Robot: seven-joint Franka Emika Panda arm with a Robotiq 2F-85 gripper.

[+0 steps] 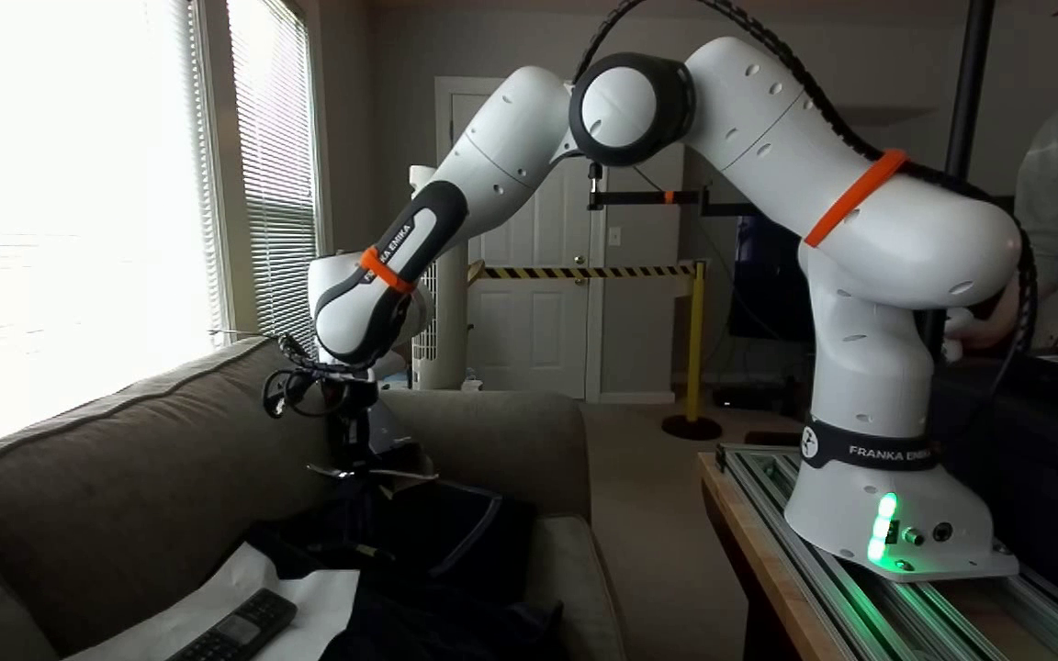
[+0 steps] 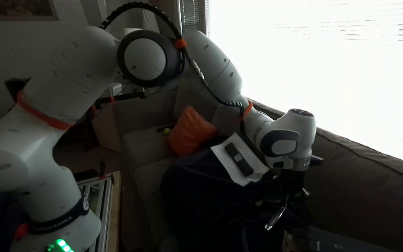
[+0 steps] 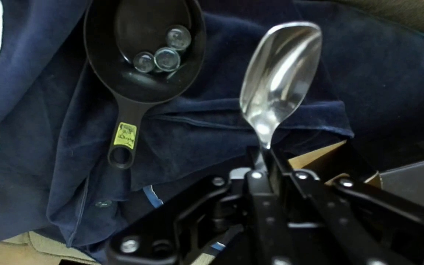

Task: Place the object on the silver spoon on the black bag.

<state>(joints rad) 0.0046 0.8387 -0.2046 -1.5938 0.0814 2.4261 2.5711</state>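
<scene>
the arm (image 1: 786, 174) is smooth and white, its elbow disc (image 1: 619, 106) set in a black ring (image 1: 678, 110), with orange bands (image 1: 855, 198) and a ribbed black cable (image 2: 136, 5). a dark forearm strip (image 1: 398, 239) and base collar (image 1: 869, 450) read franka emika, and green lights (image 1: 881, 526) glow on the base (image 1: 846, 519). the gripper (image 3: 266, 152) is black, its jointed links (image 3: 335, 213) dotted with silver screws (image 3: 129, 244).

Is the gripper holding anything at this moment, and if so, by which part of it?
The gripper holds the silver spoon by its handle, close to where it meets the bowl.
</scene>
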